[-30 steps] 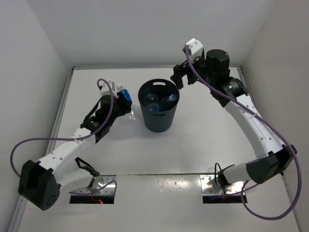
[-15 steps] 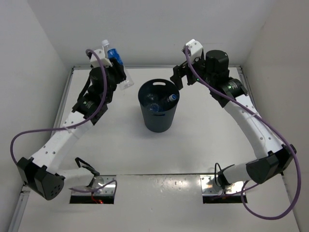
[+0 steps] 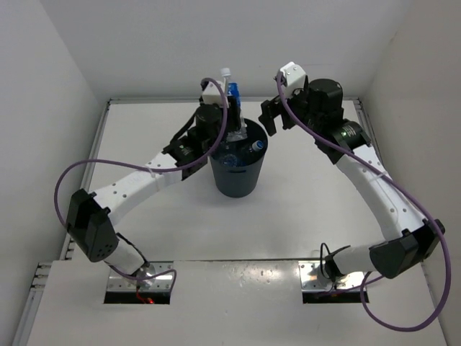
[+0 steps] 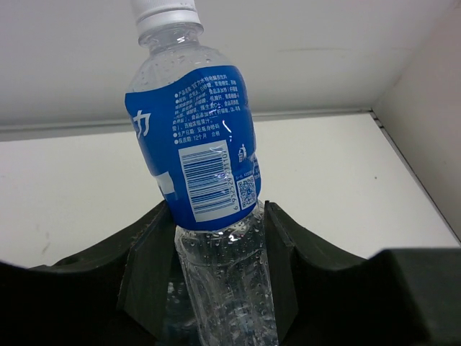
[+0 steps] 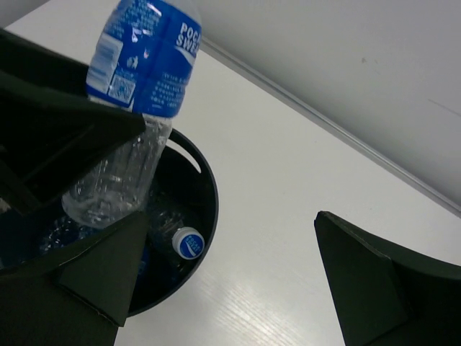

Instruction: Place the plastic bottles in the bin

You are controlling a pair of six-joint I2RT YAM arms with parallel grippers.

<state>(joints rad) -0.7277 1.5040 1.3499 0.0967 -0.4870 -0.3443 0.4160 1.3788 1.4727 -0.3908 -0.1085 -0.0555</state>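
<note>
Because the left jaws are clenched on the clear lower body of a small plastic bottle with a blue label and pale cap (image 4: 205, 166), the bottle hangs over the dark round plastic bin (image 3: 238, 180), toward its far-left rim. The right jaws gape empty just beside the far-right rim. A release this close to the rim could clip it, or the bottle could bounce off the clear bottles lying inside (image 5: 189, 243) and tumble onto the white bench (image 3: 302, 209). The held bottle's long axis is near vertical and slightly tilted, cap up, base toward the bin.

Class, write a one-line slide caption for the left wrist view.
Left claw clamps a clear, blue-labelled bottle below its label.
</note>
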